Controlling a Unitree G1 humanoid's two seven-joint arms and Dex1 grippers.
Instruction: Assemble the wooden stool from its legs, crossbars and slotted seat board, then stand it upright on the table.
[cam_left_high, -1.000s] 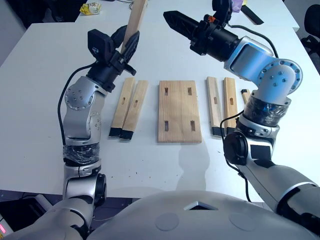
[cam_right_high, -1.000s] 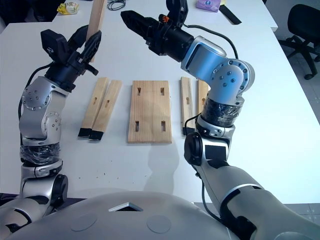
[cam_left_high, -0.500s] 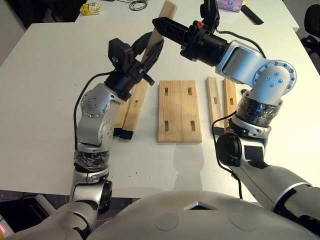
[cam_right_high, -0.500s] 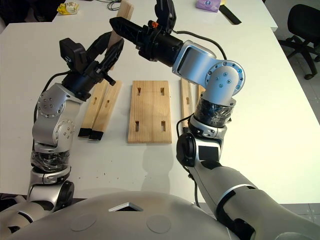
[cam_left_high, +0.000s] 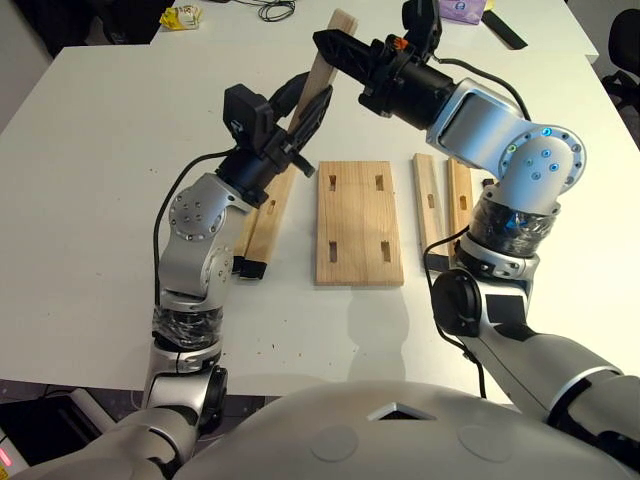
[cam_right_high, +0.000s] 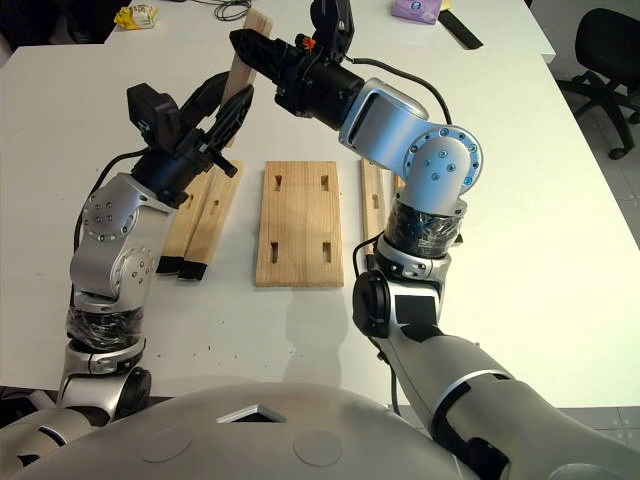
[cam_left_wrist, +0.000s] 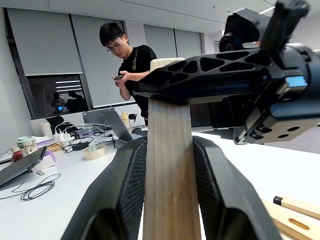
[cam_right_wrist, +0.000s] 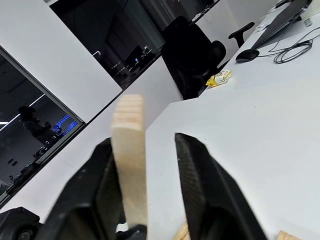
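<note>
Left gripper (cam_left_high: 308, 95) is clamped on both flat faces of a wooden plank (cam_left_wrist: 170, 150), holding it on end and tilted in the air over the far half of the surface (cam_left_high: 100, 180). The right gripper (cam_right_wrist: 146, 142) has its fingers spread around the plank's top end. One finger lies against the wood and there is a gap on the other side, so it is not yet pinching.

The seat board (cam_left_high: 358, 222) lies flat in the middle of the surface with its four slots facing up. One pair of legs (cam_left_high: 265, 225) lies side by side towards the left edge, partly under the left arm. Another pair (cam_left_high: 430, 215) lies towards the right edge.

The handover looks like the biggest hazard. If the left gripper lets go before the right has closed, the plank would probably drop onto the board or the left-hand legs and scatter them. The right gripper also grasps only the very end, which gives it little hold on a long piece, so the plank might swing or twist once it hangs from that end alone. If both grippers clamp and the arms pull differently, the wood could slip or jam. The two grippers sit just beside each other, so even a small misjudged move may knock them together.
</note>
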